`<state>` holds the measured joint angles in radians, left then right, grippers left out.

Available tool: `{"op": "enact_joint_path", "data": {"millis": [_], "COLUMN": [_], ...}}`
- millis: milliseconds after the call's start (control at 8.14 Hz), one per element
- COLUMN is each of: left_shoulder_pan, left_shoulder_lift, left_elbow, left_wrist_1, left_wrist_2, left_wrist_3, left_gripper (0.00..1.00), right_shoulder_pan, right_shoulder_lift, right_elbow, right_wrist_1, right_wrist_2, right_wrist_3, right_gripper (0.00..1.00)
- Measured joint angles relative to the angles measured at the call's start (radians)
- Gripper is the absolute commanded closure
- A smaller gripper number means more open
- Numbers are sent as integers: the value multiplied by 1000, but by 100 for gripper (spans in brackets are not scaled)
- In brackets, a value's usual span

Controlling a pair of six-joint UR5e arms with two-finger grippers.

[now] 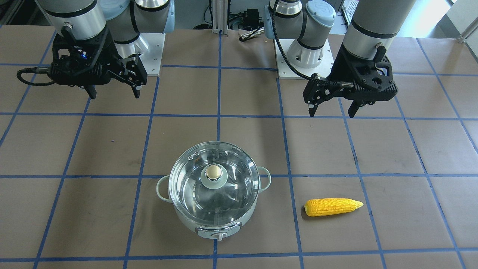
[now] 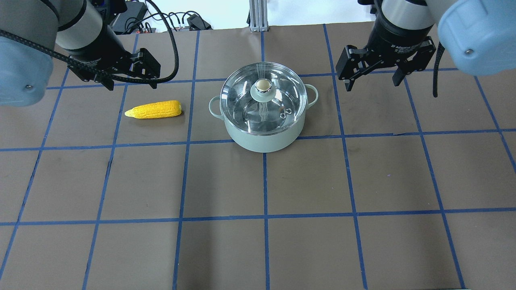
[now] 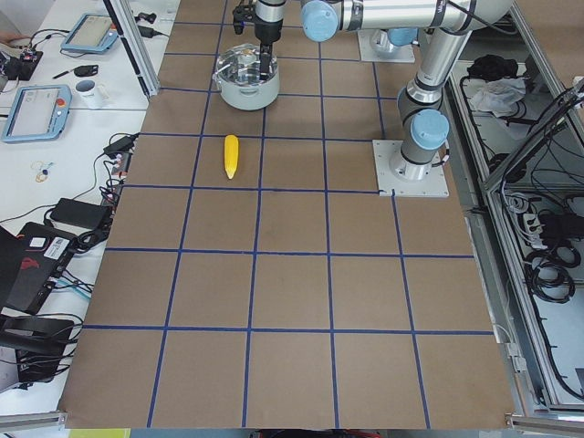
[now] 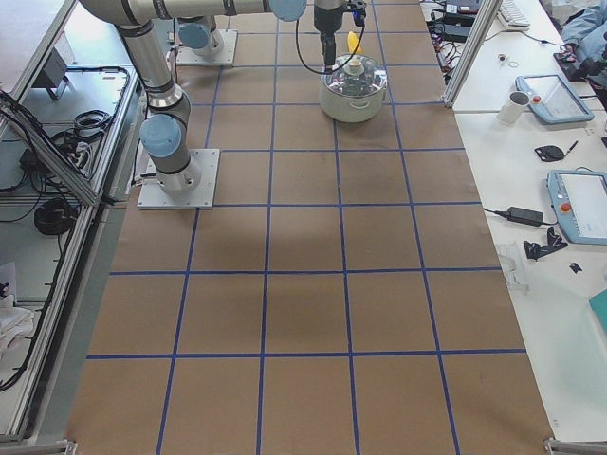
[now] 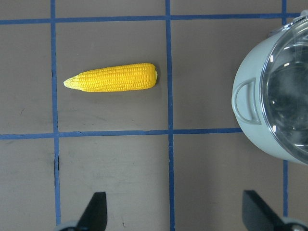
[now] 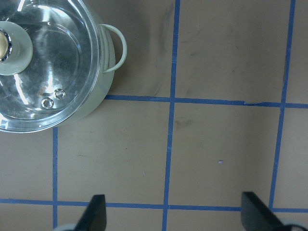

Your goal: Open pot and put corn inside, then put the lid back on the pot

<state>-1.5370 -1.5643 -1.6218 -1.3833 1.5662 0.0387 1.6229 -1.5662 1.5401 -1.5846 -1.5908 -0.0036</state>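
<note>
The mint-green pot stands mid-table with the glass lid closed on it; the lid's knob has a beige cap. The yellow corn lies on the table to the pot's left, its tip pointing away from the pot. My left gripper is open and empty, held above the table behind the corn. My right gripper is open and empty, held high to the right of the pot. In the left wrist view I see the corn and the pot's handle; the right wrist view shows the lid.
The table is covered in brown paper with a blue tape grid. Both arm bases stand at the robot's edge. Desks with tablets and cables lie beyond the far table edge.
</note>
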Motion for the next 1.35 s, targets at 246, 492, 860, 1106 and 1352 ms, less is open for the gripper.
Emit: {"op": "enact_joint_path", "data": {"millis": [246, 492, 860, 1106, 1352], "left_shoulder_pan": [0, 3, 47, 73, 80], "left_shoulder_lift": [10, 15, -34, -102, -174], "left_elbow": [0, -2, 0, 1, -4], "left_wrist_1": [-6, -7, 8, 84, 193], "left_wrist_2": [-1, -1, 15, 68, 114], "left_wrist_3": [1, 60, 413, 718, 944], "left_gripper": [0, 0, 0, 0, 0], "right_shoulder_pan": [0, 0, 0, 0, 0], "right_shoulder_lift": [0, 0, 0, 0, -1], "right_elbow": [0, 0, 0, 0, 0], "right_wrist_1": [-1, -2, -6, -7, -6], "right_wrist_2": [0, 0, -1, 0, 1], "right_wrist_3": [0, 0, -3, -3, -3], "right_gripper": [0, 0, 0, 0, 0]}}
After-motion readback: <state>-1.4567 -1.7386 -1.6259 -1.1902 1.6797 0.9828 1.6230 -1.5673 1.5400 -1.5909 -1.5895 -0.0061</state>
